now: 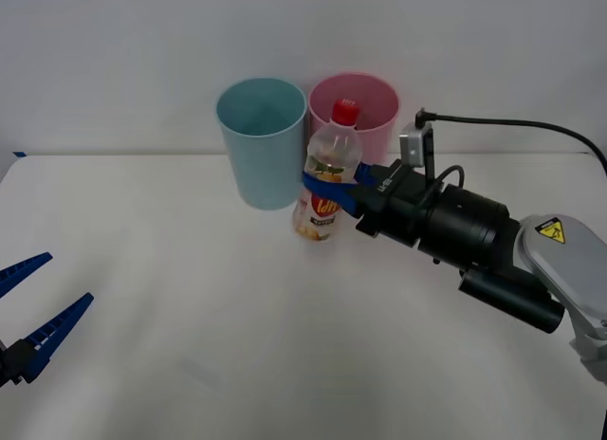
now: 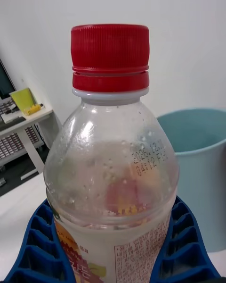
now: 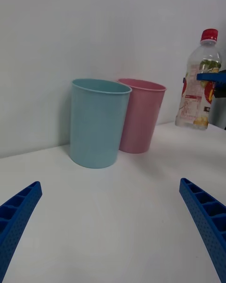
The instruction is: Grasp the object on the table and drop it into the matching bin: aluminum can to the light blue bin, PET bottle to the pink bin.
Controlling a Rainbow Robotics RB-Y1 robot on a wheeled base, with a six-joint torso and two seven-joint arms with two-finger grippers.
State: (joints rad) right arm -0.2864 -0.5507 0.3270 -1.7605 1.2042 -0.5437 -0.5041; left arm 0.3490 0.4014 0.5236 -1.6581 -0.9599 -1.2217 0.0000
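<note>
Right gripper (image 1: 334, 186) clamps the PET bottle (image 1: 327, 179) at mid-body, bottle upright and lifted clear of the table (image 1: 190, 307), just in front of the pink bin (image 1: 365, 113) and beside the light blue bin (image 1: 258, 141). Left gripper (image 1: 33, 317) hangs spread wide, well apart, near table's edge.

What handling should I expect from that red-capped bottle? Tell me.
The PET bottle, held by the right gripper, looks mostly empty, so probably light. Its thin clear wall may flex under the jaws. Round and tall, it would likely tip or roll if released.
</note>
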